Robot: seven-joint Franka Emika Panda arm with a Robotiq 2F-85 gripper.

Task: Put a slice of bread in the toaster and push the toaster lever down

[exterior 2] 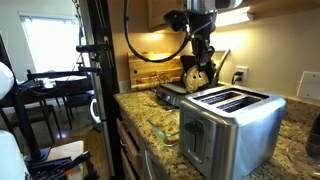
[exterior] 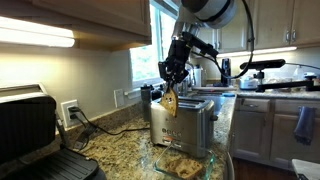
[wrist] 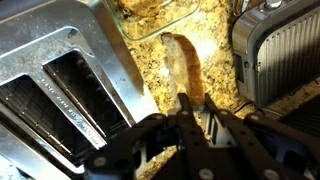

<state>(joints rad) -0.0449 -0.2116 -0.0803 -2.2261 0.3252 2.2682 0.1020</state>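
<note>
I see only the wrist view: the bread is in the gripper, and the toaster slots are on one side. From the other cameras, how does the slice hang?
Observer: In an exterior view the slice of bread hangs straight down under the gripper, which is shut on its upper edge.
Operator: Is it over a slot already?
Observer: Not yet. It hangs beside one long side of the toaster, not over the top. I cannot tell its exact height.
Operator: What is behind the arm?
Observer: A wooden board stands upright behind the gripper.
</note>
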